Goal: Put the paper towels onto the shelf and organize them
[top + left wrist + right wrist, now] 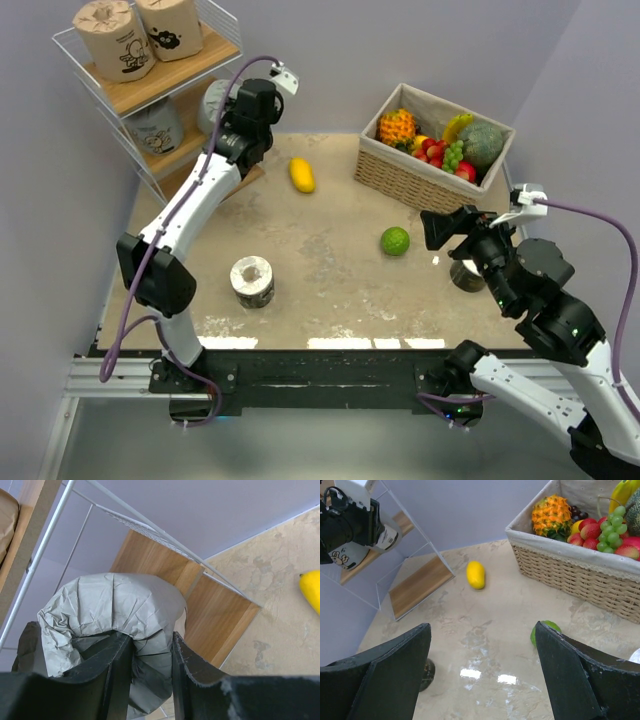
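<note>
The shelf (150, 88) stands at the back left, and two tan printed paper towels (108, 35) sit on its top board. A pale grey printed roll (157, 124) rests on the middle board. My left gripper (226, 108) is shut on a crinkled pale grey roll (107, 607), holding it at the right end of the middle board. A cream roll (252, 281) stands on the table, front left. A dark grey roll (467, 275) sits under my right arm. My right gripper (482, 672) hangs open over bare table, with nothing between its fingers.
A yellow mango (301, 174) lies near the shelf's foot and a green lime (395, 240) just left of my right gripper. A wicker fruit basket (400, 178) fills the back right. Walls close in behind the shelf and on both sides.
</note>
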You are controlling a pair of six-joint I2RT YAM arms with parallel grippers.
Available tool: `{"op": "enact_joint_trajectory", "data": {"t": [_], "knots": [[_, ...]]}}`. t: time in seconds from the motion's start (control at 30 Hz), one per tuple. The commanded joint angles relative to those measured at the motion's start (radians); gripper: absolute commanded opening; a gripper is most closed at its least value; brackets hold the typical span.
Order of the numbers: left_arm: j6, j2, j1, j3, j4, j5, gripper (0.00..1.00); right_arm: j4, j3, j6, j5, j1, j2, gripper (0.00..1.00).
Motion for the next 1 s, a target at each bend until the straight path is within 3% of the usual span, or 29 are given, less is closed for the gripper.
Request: {"op": "enact_joint_trajectory", "data": {"t": [0.0, 0.73, 0.97], "knots": [[0.068, 0.016, 0.027, 0.059, 0.110, -0.009, 0.36, 0.039, 0.041, 0.008, -0.009, 0.000, 0.009, 0.88], [0.168, 0.073, 0.066, 0.093, 0.193, -0.070, 0.37, 0.028, 0.042, -0.006, 0.008, 0.000, 0.016, 0.88], [0.223, 0.053, 0.066, 0.042, 0.233, -0.119, 0.37, 0.036, 0.047, -0.017, 0.005, 0.002, 0.033, 0.88]]}}
